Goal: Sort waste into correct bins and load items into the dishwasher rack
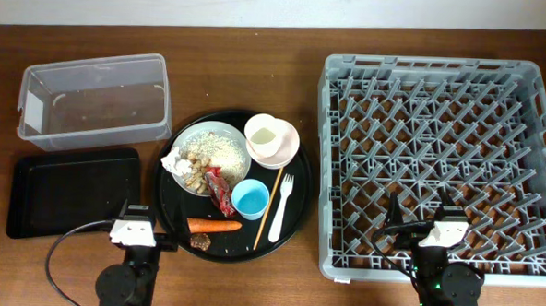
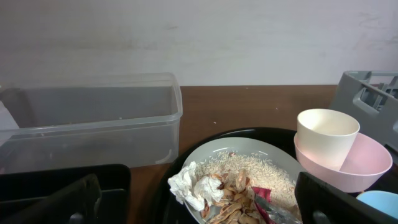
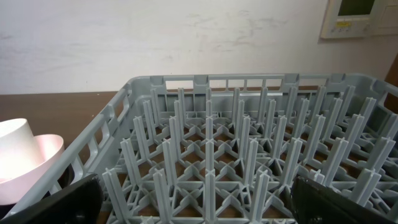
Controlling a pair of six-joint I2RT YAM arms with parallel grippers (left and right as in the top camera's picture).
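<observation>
A white plate [image 1: 220, 142] on a round black tray holds rice, beige scraps [image 2: 233, 198], a crumpled white napkin [image 1: 175, 162] and a red wrapper [image 1: 219, 193]. A white cup [image 1: 265, 133] stands in a pink bowl [image 1: 285, 149]. A blue cup [image 1: 250, 199], white fork [image 1: 283, 201], chopsticks [image 1: 270, 203], carrot [image 1: 213, 225] and brown lump [image 1: 202, 243] lie nearby. The clear tub [image 1: 95, 100] and flat black tray [image 1: 72, 191] are left. The grey rack [image 1: 441, 165] is right. My left gripper [image 2: 196, 208] is open at the tray's near edge. My right gripper [image 3: 199, 205] is open over the rack's near edge.
The round black tray [image 1: 179, 222] sits between the bins and the rack on a brown wooden table [image 1: 300, 71]. A black cable [image 1: 66, 241] runs from the left arm's base. A white wall lies beyond the table's far edge.
</observation>
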